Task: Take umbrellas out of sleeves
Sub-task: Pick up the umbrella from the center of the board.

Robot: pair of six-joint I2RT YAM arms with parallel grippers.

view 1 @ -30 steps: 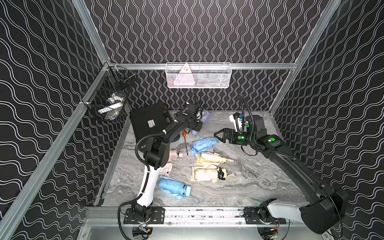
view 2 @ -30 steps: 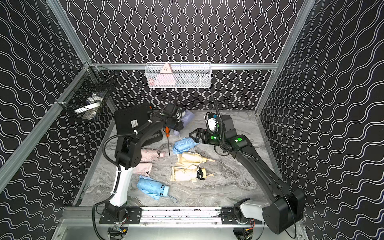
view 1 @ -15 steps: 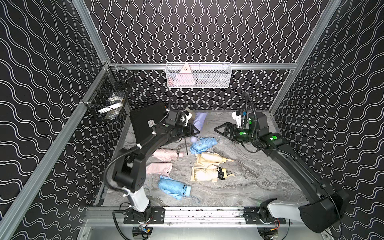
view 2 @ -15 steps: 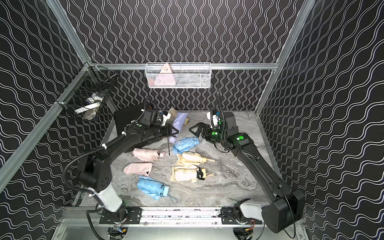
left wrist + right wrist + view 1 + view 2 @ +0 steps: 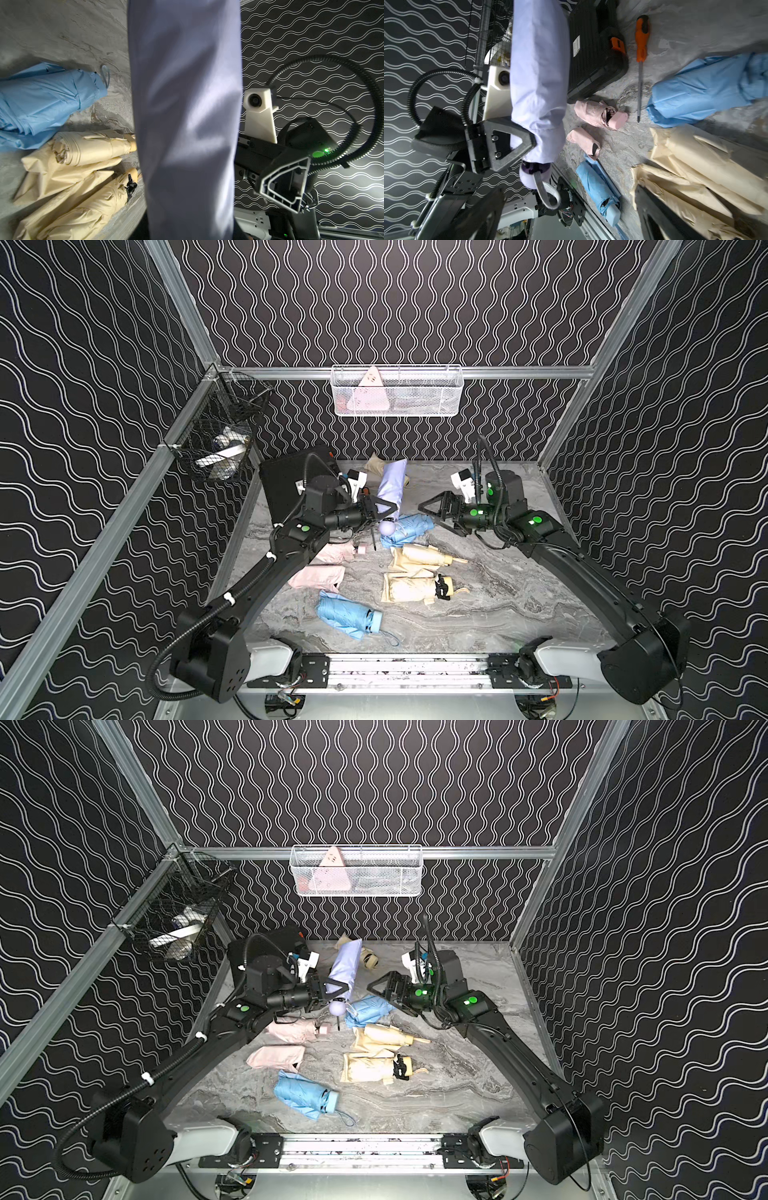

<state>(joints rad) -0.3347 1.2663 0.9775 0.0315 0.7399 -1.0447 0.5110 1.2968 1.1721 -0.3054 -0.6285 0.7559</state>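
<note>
Presently the lilac umbrella (image 5: 387, 527) is being set up for extraction. The left gripper (image 5: 380, 512) is clamped across the lilac sleeve (image 5: 391, 485) near its mouth and holds the package off the table (image 5: 498, 593), near the middle rear. The right gripper (image 5: 430, 516) stands just beside it, jaws wide and empty. The long axis runs from the rounded handle (image 5: 532, 176), low and pointing frontward, up toward the rear. The next move, as judged, calls for the right gripper to close on the exposed handle and pull along that axis.

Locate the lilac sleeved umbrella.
In both top views the lilac sleeved umbrella is held tilted by the left tool at rear centre, between the black case and the open right tool.
</note>
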